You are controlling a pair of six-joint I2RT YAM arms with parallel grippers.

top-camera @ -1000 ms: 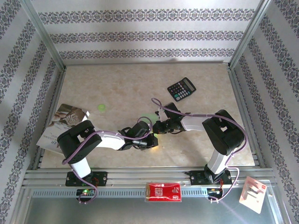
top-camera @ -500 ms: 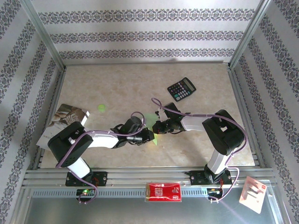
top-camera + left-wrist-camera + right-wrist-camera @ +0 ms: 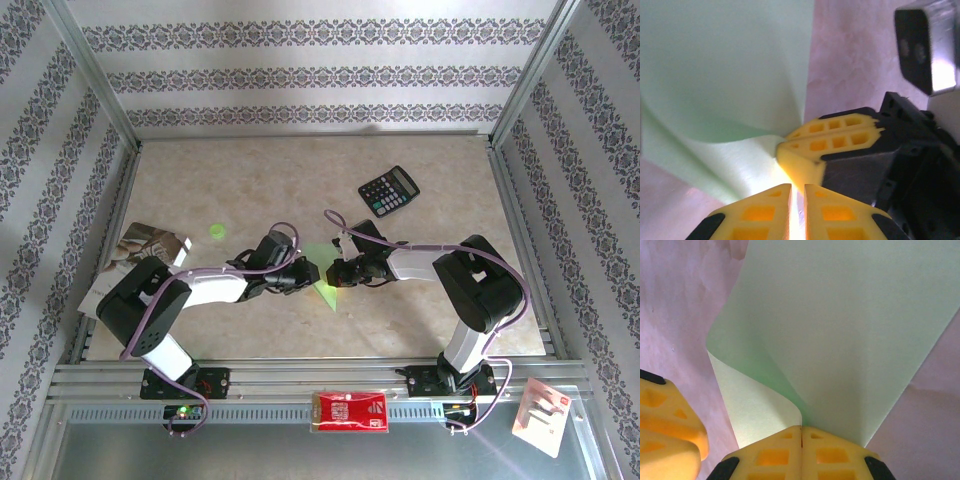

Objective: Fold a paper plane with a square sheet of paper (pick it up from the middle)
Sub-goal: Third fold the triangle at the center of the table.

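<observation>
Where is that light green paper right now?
In the top view, the thin light green paper sheet sits mid-table, pinched by the right gripper.

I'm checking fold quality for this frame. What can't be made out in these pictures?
- Top view: the left gripper and right gripper cover much of the paper, so its outline and creases are hidden.
- Left wrist view: glare between the closed left fingers hides whether paper sits there.
- Right wrist view: the frame edges cut off the paper's far corners.
- Top view: the calculator keys are too small to read.
</observation>
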